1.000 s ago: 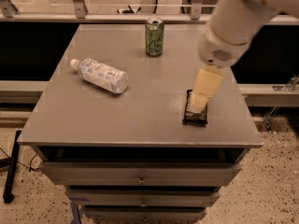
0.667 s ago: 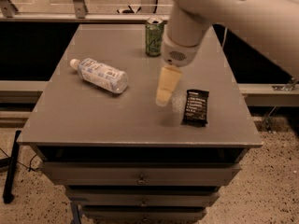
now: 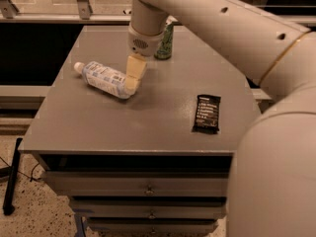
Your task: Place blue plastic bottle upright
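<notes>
Tool (image 3: 132,79) has swung left across the worktop (image 3: 148,127) to the base end of the blue plastic bottle (image 3: 102,77), which lies sideways; grip unclear, uprighting all left.

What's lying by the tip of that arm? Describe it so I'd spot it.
On the grey table, look left of centre, where the gripper hangs. The blue plastic bottle lies there on its side: clear, white-capped, pale-labelled, unlike the upright green can and flat dark snack bar.
</notes>
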